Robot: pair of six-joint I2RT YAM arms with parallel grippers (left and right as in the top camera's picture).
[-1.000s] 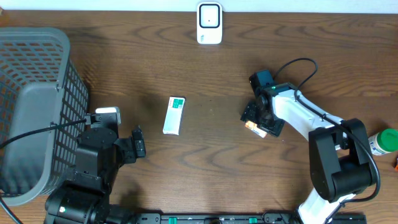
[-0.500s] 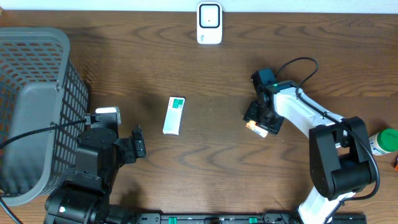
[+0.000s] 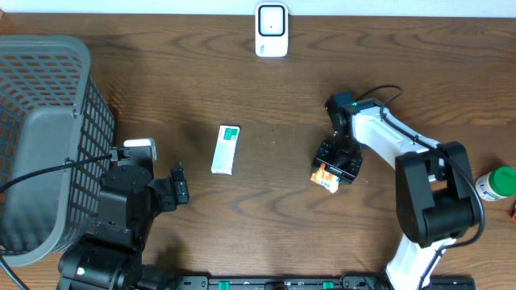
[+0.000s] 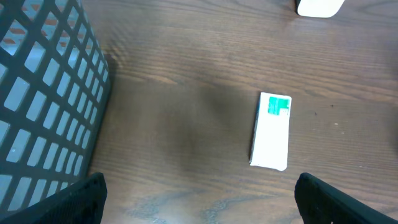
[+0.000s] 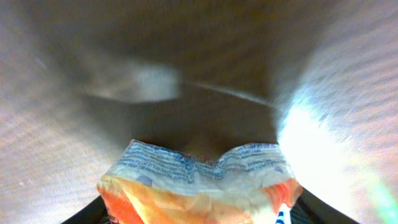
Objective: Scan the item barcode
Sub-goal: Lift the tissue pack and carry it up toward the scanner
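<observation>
Over the last second the right jaws have slid toward the near edge and narrowed around the orange packet [image 3: 326, 175]. It has shifted with them and, though the wrist view is blurred, seems pinched between them low over the surface [image 3: 266, 97], well apart from the scanner [image 3: 272, 30], so carrying it there likely comes next. The left jaws stand wide open and empty. I count one packet, one box [image 3: 226, 149], one scanner, one basket [image 3: 48, 80] and one bottle [image 3: 495, 184].

Grey mesh basket [image 3: 93, 121], green-capped bottle [image 3: 496, 184], wooden table [image 3: 266, 217]
</observation>
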